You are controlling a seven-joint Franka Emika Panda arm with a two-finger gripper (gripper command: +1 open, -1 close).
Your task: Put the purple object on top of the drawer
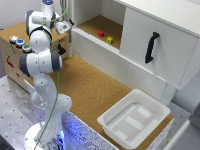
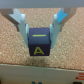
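Gripping purple object [image 2: 39,42] between hand [image 2: 40,31] fingers

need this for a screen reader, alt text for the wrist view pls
A purple cube marked with a yellow letter A sits clamped between the two light-blue fingers of the gripper, just above a cork surface. A white edge crosses the foreground.

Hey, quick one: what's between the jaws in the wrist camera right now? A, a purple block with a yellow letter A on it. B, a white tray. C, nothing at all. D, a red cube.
A: in the wrist view the gripper has its jaws closed on either side of a purple block with a yellow A on its face, above a cork surface.
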